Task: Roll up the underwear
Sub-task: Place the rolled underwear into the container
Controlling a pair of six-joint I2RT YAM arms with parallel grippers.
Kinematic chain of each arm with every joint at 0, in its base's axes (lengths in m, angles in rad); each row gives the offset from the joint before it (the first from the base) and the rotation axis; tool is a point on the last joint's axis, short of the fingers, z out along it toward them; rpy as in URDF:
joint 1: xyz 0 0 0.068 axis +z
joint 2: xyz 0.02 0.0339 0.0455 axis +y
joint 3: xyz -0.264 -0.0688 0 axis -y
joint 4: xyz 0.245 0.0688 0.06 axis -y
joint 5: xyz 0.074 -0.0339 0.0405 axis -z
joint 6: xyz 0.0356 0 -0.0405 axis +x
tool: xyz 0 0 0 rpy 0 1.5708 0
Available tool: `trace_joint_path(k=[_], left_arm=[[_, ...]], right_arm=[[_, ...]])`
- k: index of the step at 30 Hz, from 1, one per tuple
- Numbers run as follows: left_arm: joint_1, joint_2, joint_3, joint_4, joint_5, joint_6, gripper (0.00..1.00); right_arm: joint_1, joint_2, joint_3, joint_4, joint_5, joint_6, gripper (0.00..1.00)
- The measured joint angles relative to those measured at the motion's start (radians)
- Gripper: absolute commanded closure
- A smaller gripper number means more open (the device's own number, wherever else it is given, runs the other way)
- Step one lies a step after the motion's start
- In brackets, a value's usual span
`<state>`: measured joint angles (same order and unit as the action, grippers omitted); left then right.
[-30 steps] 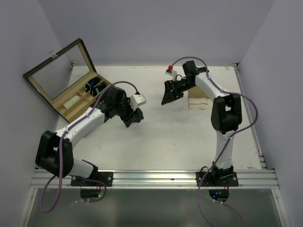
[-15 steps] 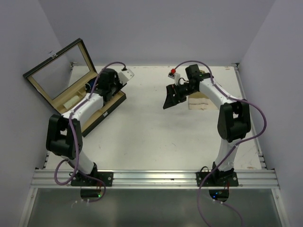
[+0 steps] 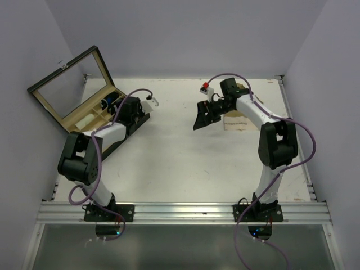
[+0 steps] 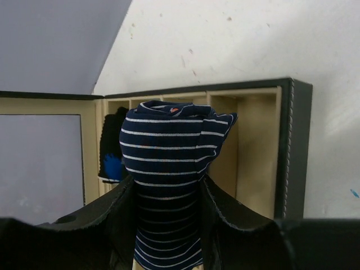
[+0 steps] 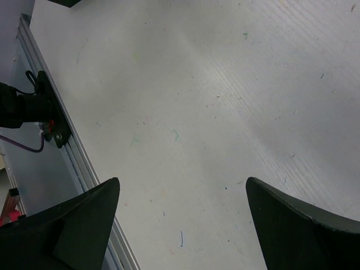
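Left pincer [image 4: 166,188] clamped on rolled underwear [image 4: 169,140]; I see it over box [image 4: 256,146], 10 o'clock. Right pincer [image 5: 181,183] spread wide, empty, 1 o'clock.

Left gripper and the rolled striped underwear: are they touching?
Touching. In the left wrist view the fingers of the left gripper press both sides of the rolled striped underwear, no gap.

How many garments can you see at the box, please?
At least 3: the striped underwear gripped in the left pincer, and a black-and-blue one and a whitish one in compartments of the box. More may be hidden.
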<state>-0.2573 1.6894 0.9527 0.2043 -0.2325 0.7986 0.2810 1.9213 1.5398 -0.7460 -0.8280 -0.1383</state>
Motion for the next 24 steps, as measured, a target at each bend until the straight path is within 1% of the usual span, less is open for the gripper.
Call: trace_joint_path(k=[5, 9, 17, 24], left_arm=[[0.000, 0.000, -0.085, 0.038, 0.000, 0.010, 1.00], [0.000, 0.001, -0.107, 0.041, 0.002, 0.006, 1.00], [0.000, 0.016, -0.105, 0.006, 0.042, -0.028, 1.00], [0.022, 0.055, -0.012, -0.103, 0.108, -0.086, 1.00]], right_arm=[[0.000, 0.000, -0.003, 0.004, 0.000, 0.004, 0.01], [0.000, 0.003, -0.003, 0.007, 0.000, 0.008, 0.01], [0.000, 0.006, -0.003, 0.007, 0.000, 0.008, 0.01], [0.000, 0.010, -0.003, 0.007, 0.000, 0.008, 0.01]])
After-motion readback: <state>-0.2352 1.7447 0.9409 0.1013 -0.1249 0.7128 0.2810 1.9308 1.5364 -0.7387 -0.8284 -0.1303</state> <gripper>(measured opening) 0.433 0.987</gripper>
